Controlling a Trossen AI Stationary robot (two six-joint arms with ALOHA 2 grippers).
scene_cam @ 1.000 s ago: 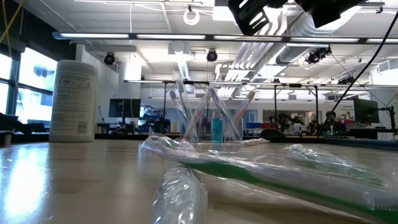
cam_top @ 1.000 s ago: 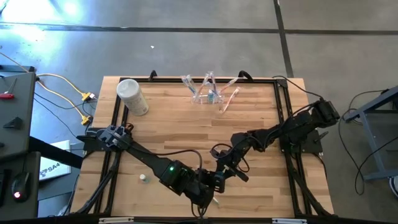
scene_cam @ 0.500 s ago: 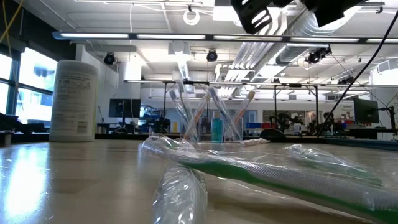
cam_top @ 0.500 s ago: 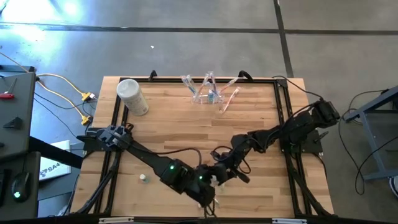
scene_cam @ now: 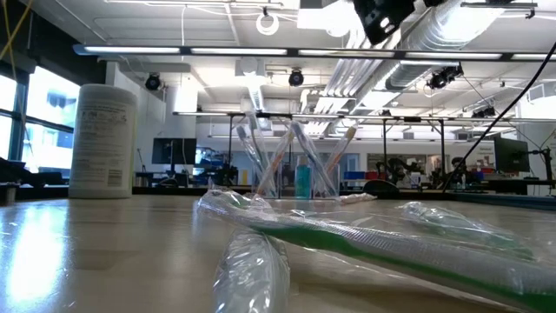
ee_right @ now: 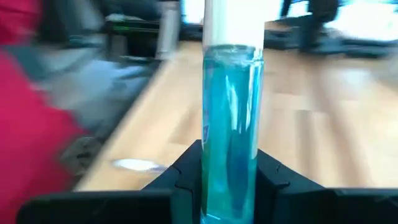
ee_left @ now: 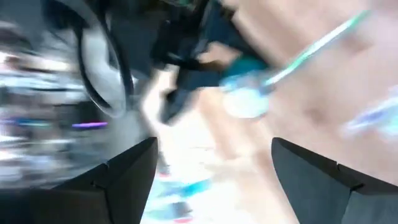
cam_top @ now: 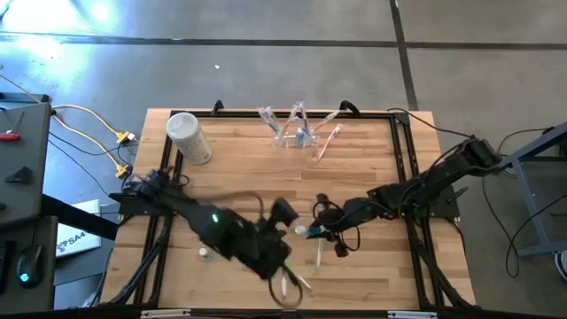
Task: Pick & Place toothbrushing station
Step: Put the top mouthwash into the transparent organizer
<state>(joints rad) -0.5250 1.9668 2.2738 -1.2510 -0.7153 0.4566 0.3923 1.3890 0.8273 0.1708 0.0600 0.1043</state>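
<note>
Gripping a blue tube (ee_right: 231, 118), the right end effector (cam_top: 312, 231) hovers mid-table.

A white canister (cam_top: 188, 137) (grey print on its label); a see-through blue tube (ee_right: 231, 124); pale wood table (cam_top: 239, 186).

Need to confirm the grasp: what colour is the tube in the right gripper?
Translucent teal-blue tube, white at one end; the right wrist view shows it best.
</note>
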